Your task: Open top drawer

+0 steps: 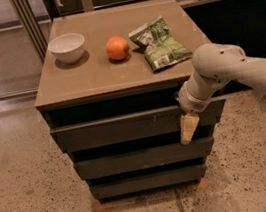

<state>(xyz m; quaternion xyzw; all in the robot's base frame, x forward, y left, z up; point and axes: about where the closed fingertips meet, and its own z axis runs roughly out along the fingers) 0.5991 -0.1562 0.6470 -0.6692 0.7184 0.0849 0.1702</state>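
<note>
The top drawer [126,128] is the widest of three dark grey flat fronts. It stands out a little from the cabinet, with a dark gap above it under the brown top, and has small pale marks right of centre. My gripper [188,126] is at the right end of that front. Its pale tip hangs down over the front's lower edge, and the wrist [195,98] sits at the drawer's top edge. The white arm [248,66] comes in from the right.
On the brown cabinet top [93,79] are a white bowl [67,47], an orange [117,48] and a green snack bag [160,47]. Two narrower grey drawer fronts [144,158] lie below. The floor is speckled. A metal frame [27,19] stands at the back left.
</note>
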